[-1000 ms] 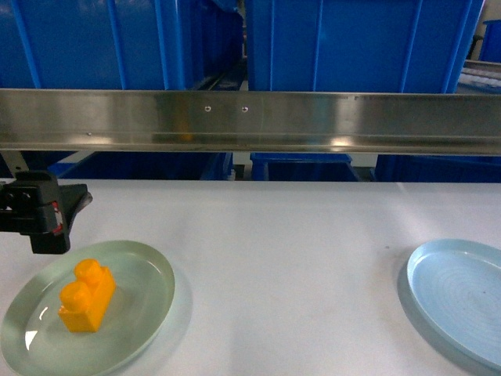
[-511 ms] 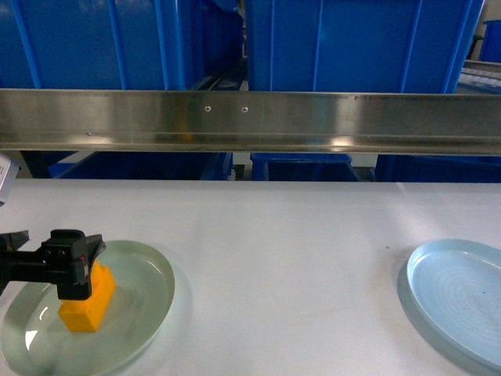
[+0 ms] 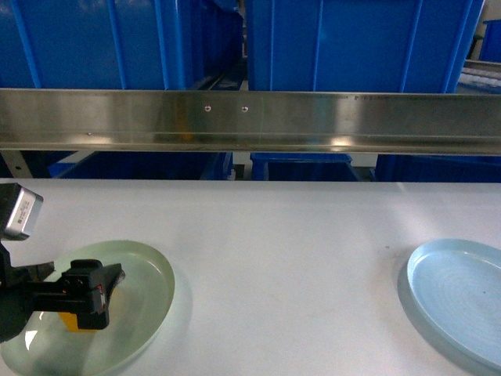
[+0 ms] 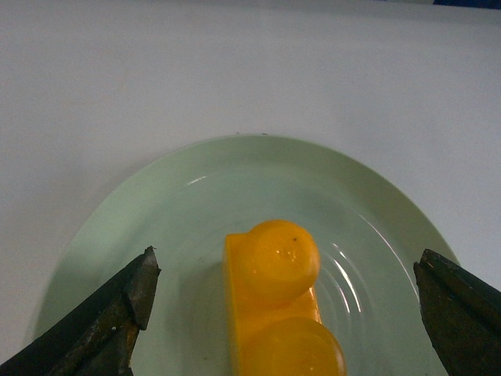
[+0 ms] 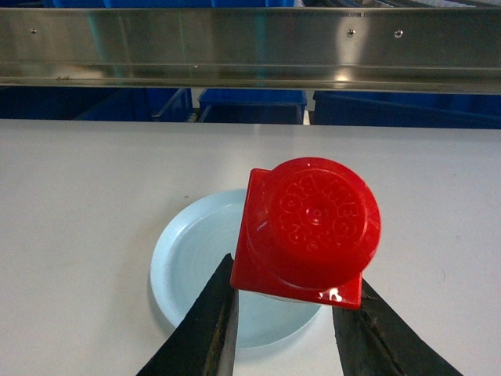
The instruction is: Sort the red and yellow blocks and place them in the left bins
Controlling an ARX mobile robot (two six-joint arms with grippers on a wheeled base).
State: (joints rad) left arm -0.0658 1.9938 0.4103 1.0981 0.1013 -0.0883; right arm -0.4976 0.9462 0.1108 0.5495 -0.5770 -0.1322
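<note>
On the left, a shiny orange-yellow plastic block (image 4: pixel 275 309) with two round bumps on top lies on a smooth, pale green glass plate (image 3: pixel 149 274). In the left wrist view its long side points away from the camera, and its near end is cut off by the picture edge. The black left gripper (image 3: pixel 92 294) hangs over it with its jaws wide apart, one on each side, not touching the block. In the head view the gripper hides most of the block.

Behind the flat white table (image 3: pixel 290 235) runs a shiny metal rail (image 3: pixel 313 117), with big ribbed bright-blue plastic tubs (image 3: pixel 102 43) behind it.

On the right sits a round light blue plate (image 3: pixel 462 298) with fine rings. The right gripper (image 5: pixel 286 313) pinches a small glossy red block (image 5: pixel 305 231) above that plate, its one round bump facing the camera.
</note>
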